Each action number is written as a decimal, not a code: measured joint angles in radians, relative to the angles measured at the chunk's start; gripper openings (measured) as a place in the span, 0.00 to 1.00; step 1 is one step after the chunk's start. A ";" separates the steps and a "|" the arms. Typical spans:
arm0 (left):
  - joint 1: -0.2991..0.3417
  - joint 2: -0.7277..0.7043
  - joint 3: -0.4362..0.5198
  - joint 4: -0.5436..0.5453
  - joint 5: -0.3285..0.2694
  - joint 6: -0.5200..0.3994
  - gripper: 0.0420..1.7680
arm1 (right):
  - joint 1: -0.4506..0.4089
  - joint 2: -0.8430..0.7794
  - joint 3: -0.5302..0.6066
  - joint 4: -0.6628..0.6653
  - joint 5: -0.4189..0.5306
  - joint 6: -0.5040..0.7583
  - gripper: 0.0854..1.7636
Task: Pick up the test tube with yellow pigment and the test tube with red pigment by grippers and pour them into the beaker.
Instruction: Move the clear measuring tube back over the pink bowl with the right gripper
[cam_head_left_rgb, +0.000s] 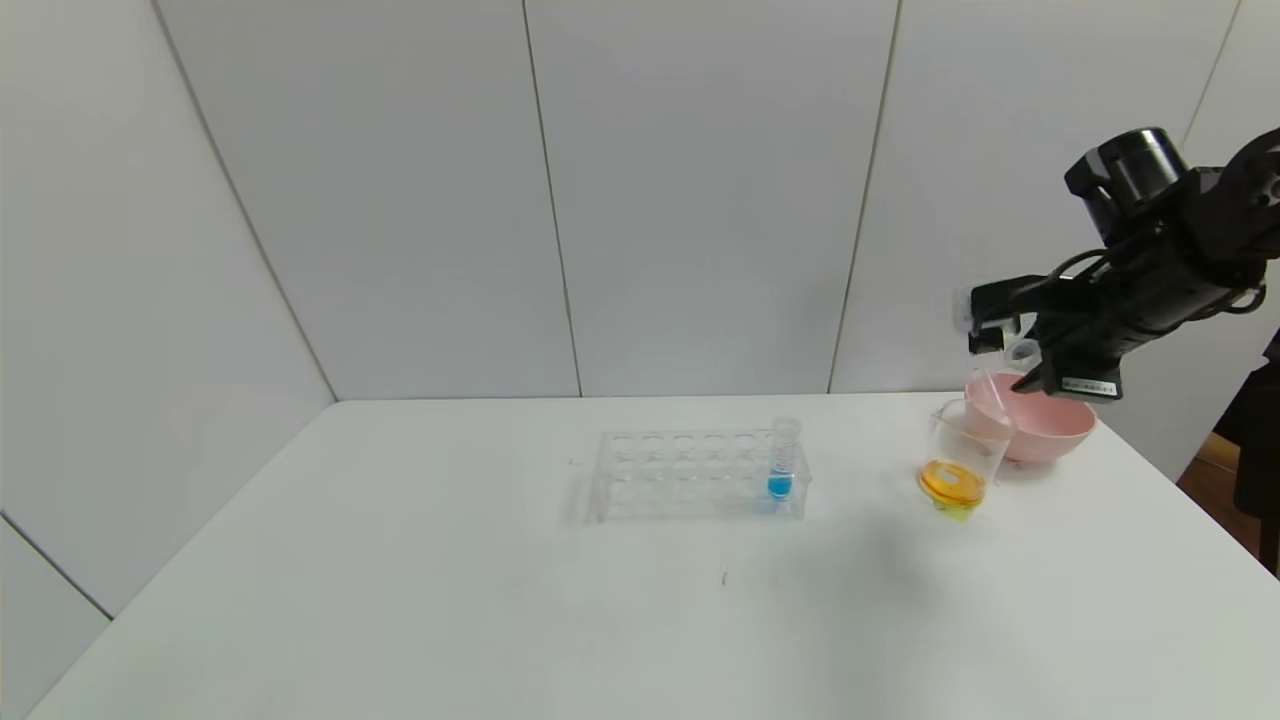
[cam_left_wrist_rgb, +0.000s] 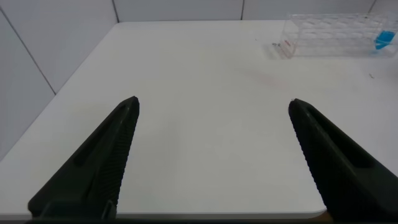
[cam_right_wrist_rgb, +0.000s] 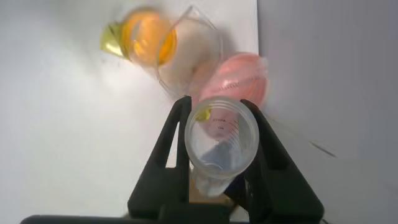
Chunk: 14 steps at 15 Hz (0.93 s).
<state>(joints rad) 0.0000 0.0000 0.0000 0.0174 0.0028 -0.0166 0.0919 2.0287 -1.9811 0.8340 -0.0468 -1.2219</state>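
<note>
My right gripper (cam_head_left_rgb: 1000, 345) hangs above the beaker (cam_head_left_rgb: 968, 440) and the pink bowl, shut on a clear test tube (cam_right_wrist_rgb: 221, 134). The tube is tilted and almost empty, with a small yellow trace at its rim. In the head view the tube (cam_head_left_rgb: 990, 385) slants down from the fingers toward the beaker's mouth. The beaker stands on the table with orange-yellow liquid (cam_head_left_rgb: 952, 485) at its bottom; it also shows in the right wrist view (cam_right_wrist_rgb: 180, 43). No tube with red liquid is in view. My left gripper (cam_left_wrist_rgb: 214, 102) is open and empty, over the table's left part.
A clear many-holed rack (cam_head_left_rgb: 700, 475) stands mid-table and holds one tube with blue liquid (cam_head_left_rgb: 783, 462); the rack also shows in the left wrist view (cam_left_wrist_rgb: 336, 34). A pink bowl (cam_head_left_rgb: 1045, 430) sits just behind the beaker near the table's right edge.
</note>
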 joint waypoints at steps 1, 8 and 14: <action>0.000 0.000 0.000 0.000 0.000 0.000 0.97 | -0.001 -0.011 0.006 0.000 0.074 0.098 0.28; 0.000 0.000 0.000 0.000 0.000 0.000 0.97 | -0.012 -0.106 0.021 -0.115 0.481 0.753 0.28; 0.000 0.000 0.000 0.001 0.000 0.000 0.97 | -0.031 -0.195 0.250 -0.694 0.344 1.151 0.28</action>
<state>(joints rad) 0.0000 0.0000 0.0000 0.0181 0.0028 -0.0166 0.0604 1.8334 -1.7309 0.1398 0.2970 -0.0711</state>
